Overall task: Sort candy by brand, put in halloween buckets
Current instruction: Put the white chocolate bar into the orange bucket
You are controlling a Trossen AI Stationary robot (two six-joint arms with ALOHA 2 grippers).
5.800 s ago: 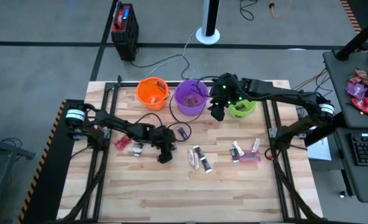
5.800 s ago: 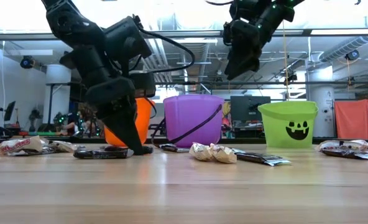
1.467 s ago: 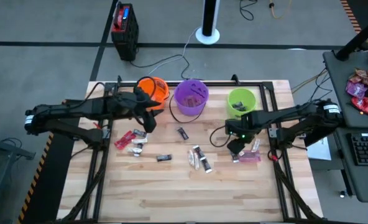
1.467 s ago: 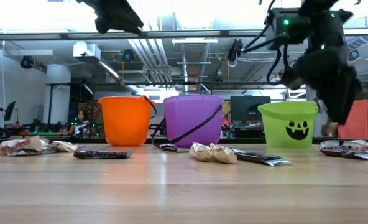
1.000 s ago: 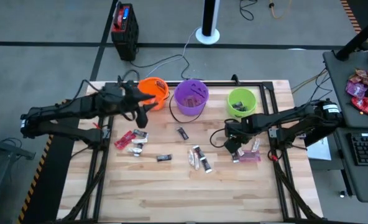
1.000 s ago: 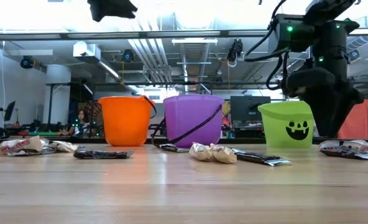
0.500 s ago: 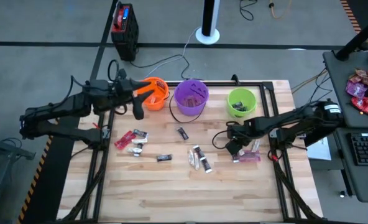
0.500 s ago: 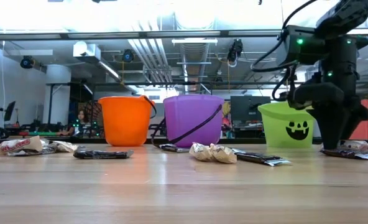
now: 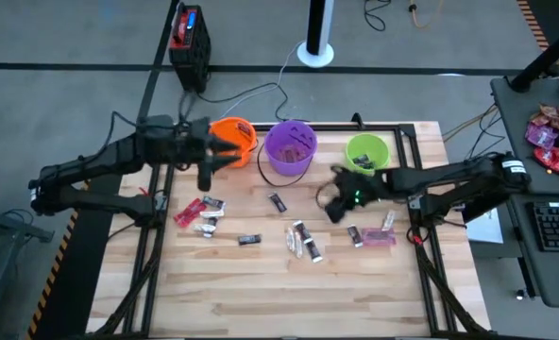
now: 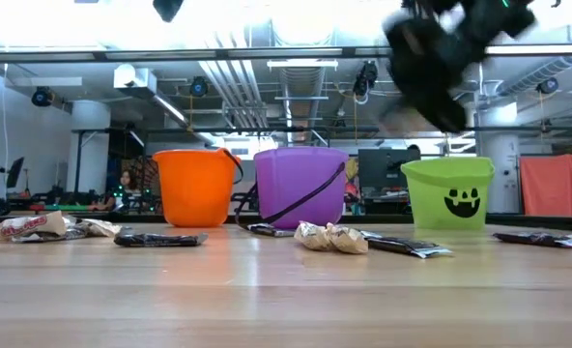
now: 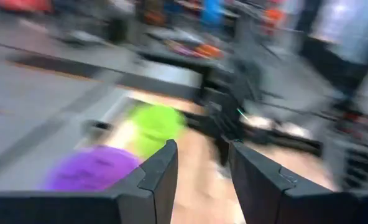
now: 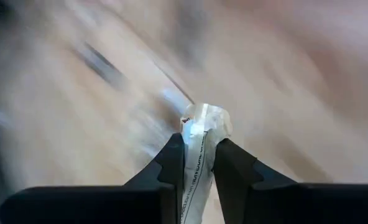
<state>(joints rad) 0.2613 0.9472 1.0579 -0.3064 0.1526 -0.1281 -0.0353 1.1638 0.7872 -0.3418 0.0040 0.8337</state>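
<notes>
Wooden table (image 9: pixel 261 293): right gripper (image 12: pixel 195 163) clamped on a silver-white candy (image 12: pixel 199 134), just in front of the green bucket (image 9: pixel 366 151). Likely light, crinkly, slippery; best pinched mid-wrapper. Left gripper (image 11: pixel 201 168), fingers apart and empty, hovers beside the orange bucket (image 9: pixel 232 139).

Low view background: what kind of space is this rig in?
Most likely a robotics lab or open workshop. Exposed ceiling ducts and strip lights run overhead, a monitor sits behind the purple bucket, and the high view shows a grey taped floor with loose cables around the wooden table.
</notes>
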